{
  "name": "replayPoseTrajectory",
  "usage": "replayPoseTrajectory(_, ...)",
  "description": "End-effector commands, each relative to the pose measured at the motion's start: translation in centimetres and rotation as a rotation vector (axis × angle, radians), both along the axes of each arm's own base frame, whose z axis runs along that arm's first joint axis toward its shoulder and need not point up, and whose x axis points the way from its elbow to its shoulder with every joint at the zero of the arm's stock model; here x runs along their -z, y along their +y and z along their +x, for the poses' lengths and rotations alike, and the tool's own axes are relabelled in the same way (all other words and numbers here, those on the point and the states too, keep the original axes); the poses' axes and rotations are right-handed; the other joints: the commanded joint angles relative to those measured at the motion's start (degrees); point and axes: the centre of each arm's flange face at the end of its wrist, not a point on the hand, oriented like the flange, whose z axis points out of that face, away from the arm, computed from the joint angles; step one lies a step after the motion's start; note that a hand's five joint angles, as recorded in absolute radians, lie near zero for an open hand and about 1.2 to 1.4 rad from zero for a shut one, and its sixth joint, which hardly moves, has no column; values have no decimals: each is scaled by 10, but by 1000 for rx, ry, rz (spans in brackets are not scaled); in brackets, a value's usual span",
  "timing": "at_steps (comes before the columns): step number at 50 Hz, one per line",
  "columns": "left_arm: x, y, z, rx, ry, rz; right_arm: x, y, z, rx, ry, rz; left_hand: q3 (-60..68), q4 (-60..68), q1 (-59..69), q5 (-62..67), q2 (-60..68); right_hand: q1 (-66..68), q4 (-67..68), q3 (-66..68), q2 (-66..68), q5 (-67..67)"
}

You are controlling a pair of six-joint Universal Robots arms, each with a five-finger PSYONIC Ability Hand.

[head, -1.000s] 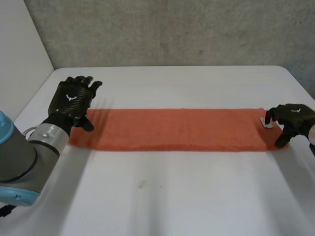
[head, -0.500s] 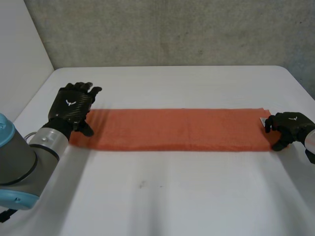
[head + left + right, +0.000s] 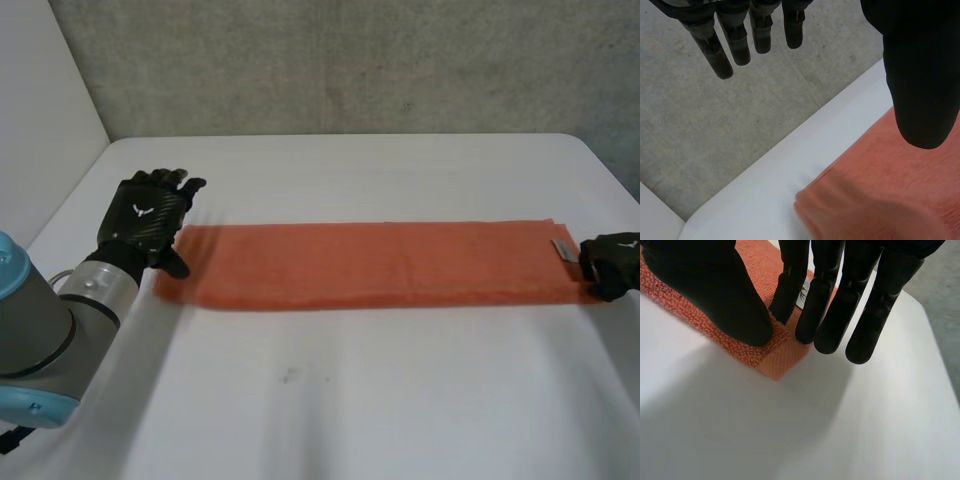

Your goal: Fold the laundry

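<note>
- The left arm entered from 8 o'clock. The left robot hand (image 3: 148,215) hovered over the 9 o'clock end of the orange towel (image 3: 380,262), fingers straight and apart, holding nothing.
- The right robot hand (image 3: 612,262) sat at the 3 o'clock end, thumb and fingertips pinched on the towel's corner beside its tag (image 3: 565,249).
- The towel lay flat across the white bench (image 3: 350,400).

Orange towel (image 3: 380,264) — long, flat strip
</note>
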Motion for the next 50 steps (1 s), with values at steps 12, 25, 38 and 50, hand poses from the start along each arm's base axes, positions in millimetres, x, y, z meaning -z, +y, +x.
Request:
replayPoseTrajectory(12, 3, 2, 1, -1, -4, 12, 1, 1, -13, -27, -35, 2, -21, -16, -13, -26, -14, -70, -206, -201, -193, -175)
replayPoseTrajectory(25, 3, 2, 1, -1, -4, 12, -2, -6, -15, -28, -17, -27, -21, -16, -13, -26, -14, 254, 118, 123, 131, 149)
replayPoseTrajectory(38, 3, 3, 1, 1, -3, 12, -15, -32, -69, 246, 130, -93, -21, -16, -13, -26, -14, 254, 118, 123, 131, 149)
replayPoseTrajectory(50, 3, 3, 1, -2, -4, 10, -53, -41, -43, 194, 135, -226, -21, -16, -13, -26, -14, 254, 118, 123, 131, 149)
